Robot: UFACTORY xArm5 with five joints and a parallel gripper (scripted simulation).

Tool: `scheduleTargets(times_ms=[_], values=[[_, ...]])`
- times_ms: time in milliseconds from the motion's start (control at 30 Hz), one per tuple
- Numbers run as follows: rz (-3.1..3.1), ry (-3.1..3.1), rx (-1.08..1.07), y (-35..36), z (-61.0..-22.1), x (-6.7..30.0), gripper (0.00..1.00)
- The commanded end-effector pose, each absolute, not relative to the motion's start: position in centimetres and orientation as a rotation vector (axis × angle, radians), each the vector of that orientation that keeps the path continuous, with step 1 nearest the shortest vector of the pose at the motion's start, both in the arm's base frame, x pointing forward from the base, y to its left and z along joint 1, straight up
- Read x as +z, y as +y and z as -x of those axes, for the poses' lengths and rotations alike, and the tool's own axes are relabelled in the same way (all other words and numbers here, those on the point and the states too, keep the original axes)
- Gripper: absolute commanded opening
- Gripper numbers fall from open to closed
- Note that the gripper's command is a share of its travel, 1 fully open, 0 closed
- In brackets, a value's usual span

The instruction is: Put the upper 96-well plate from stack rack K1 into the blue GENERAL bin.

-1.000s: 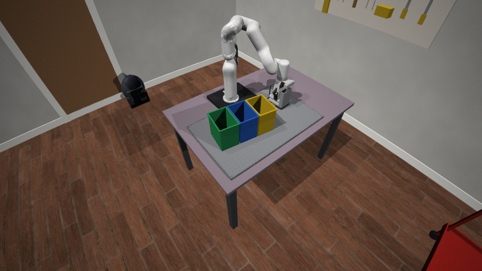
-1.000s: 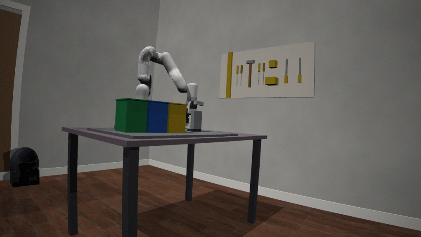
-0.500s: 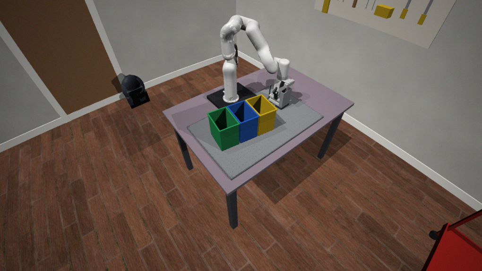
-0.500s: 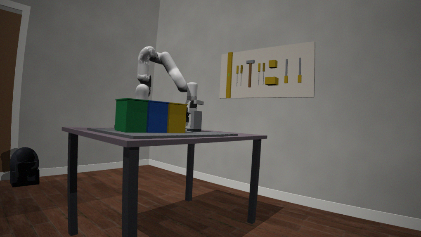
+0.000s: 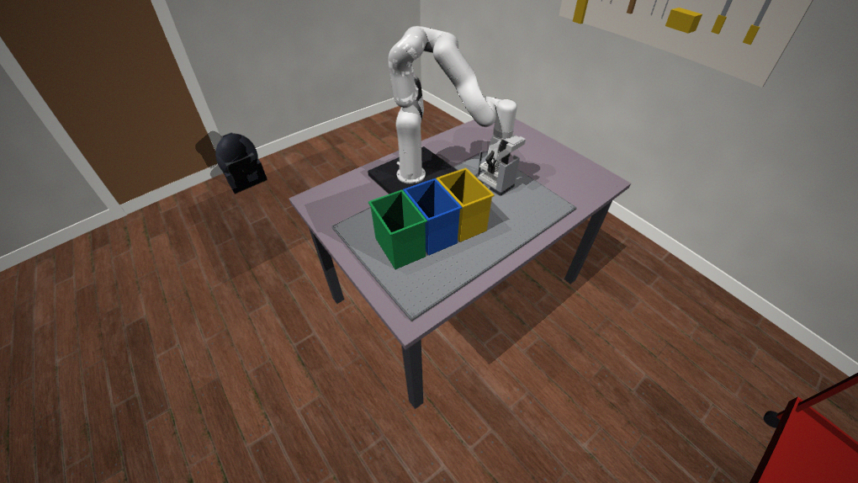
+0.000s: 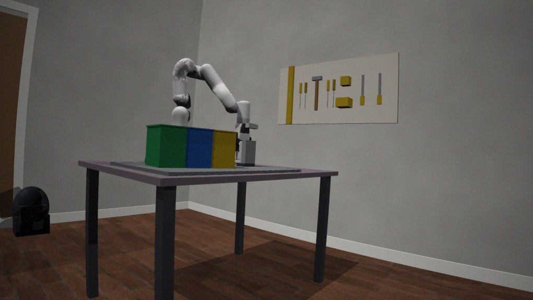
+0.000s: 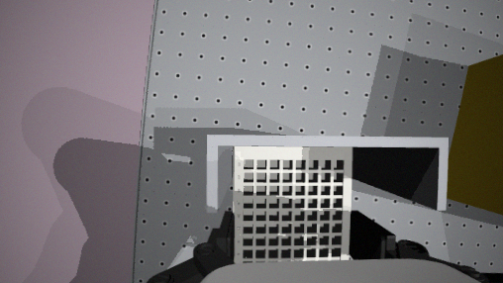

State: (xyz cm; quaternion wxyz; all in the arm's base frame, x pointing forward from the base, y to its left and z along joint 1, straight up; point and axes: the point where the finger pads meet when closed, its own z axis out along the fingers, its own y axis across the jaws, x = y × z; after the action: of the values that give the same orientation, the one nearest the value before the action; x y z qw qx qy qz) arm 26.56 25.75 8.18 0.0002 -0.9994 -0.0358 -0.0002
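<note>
Claw clamped on white gridded 96-well plate, dark fingers at its two sides. Plate sits raised over the pale grey open-framed stack rack, whose rim shows beneath it. Rack stands on a grey perforated mat on the mauve surface, just beside the yellow bin; blue open-topped bin and green bin follow in line, all upright

The white gridded 96-well plate sits level above rack K1, near the yellow bin.
</note>
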Motion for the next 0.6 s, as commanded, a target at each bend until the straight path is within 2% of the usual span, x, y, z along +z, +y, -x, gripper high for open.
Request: scheduleTargets(times_ms=[0,567], values=[[3.137,-0.112,-0.005,25.8,-26.6,9.3,0.0],[3.137,-0.112,-0.005,25.8,-26.6,11.8,0.0]])
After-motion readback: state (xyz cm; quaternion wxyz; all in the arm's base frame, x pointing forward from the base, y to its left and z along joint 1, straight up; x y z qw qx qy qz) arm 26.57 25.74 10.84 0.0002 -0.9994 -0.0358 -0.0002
